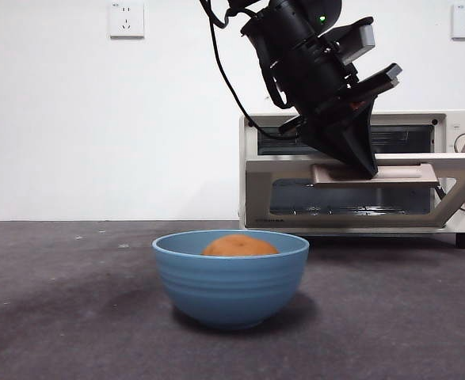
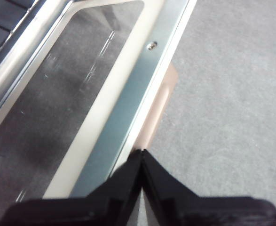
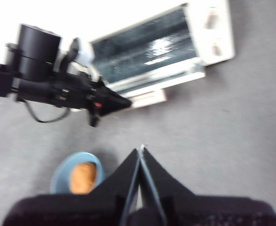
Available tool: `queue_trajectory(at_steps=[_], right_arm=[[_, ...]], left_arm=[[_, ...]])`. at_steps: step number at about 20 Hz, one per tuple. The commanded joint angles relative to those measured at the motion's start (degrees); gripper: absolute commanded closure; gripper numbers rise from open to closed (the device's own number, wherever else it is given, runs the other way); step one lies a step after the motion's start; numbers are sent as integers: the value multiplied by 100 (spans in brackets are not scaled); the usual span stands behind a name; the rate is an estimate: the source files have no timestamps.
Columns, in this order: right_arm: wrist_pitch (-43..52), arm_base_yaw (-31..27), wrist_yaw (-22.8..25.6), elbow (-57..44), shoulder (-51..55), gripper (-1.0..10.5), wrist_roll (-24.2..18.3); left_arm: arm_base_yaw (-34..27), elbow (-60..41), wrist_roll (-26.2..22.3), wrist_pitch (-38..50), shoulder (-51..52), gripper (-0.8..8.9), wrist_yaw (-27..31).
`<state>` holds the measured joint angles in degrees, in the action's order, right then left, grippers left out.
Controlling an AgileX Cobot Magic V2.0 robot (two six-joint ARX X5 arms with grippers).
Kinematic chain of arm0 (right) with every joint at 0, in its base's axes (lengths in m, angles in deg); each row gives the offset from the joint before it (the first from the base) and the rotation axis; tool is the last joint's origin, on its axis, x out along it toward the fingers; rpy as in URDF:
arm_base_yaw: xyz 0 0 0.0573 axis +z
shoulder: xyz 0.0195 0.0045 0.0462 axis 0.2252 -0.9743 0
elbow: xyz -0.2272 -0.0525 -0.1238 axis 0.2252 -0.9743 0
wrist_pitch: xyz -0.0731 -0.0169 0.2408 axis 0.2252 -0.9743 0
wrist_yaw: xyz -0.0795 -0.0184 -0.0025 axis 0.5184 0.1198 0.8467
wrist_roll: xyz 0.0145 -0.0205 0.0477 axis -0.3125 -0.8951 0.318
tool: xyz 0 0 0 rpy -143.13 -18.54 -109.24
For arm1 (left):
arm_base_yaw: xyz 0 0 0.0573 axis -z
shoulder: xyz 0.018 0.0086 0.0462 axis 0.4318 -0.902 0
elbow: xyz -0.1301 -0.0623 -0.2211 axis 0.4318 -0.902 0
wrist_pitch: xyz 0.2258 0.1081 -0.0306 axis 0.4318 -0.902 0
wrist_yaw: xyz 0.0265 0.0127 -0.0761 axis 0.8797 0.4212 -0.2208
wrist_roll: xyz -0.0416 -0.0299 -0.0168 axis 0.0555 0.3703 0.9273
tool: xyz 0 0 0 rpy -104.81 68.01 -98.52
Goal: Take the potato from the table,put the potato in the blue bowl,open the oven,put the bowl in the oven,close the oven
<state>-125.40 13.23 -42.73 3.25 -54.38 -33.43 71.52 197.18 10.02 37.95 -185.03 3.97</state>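
The orange-brown potato [image 1: 240,246] lies inside the blue bowl [image 1: 230,285], which stands on the table [image 1: 58,309] in front of the oven [image 1: 446,131]. The oven's glass door [image 1: 351,198] is swung partway down, its tan handle [image 1: 375,174] facing forward. My left gripper [image 1: 369,168] comes down from above with its shut tip on the handle. In the left wrist view the left gripper [image 2: 141,153] touches the door's edge beside the handle [image 2: 159,108], holding nothing. My right gripper [image 3: 140,149] hovers high, shut and empty, to the right of the bowl [image 3: 62,172] and potato [image 3: 83,177].
The oven stands at the back right against a white wall with two sockets [image 1: 127,19]. The left arm's black cable [image 1: 232,87] hangs beside the oven. Bare table lies left of the bowl.
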Motion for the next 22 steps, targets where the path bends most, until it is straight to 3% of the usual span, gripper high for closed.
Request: queue_trajectory(at_steps=[1, 12, 17, 22], right_arm=[[-216, 4, 61, 31, 7, 958, -83], [-286, 4, 190, 31, 7, 958, -105], [-402, 4, 188, 28, 4, 958, -111], [-560, 4, 138, 28, -7, 958, -195]], left_arm=[[83, -153, 216, 28, -140, 820, 87], [540, -1049, 431, 236, -72, 820, 177], [765, -1049, 240, -313, 328, 820, 173], [822, -1049, 166, -1458, 988, 820, 173]])
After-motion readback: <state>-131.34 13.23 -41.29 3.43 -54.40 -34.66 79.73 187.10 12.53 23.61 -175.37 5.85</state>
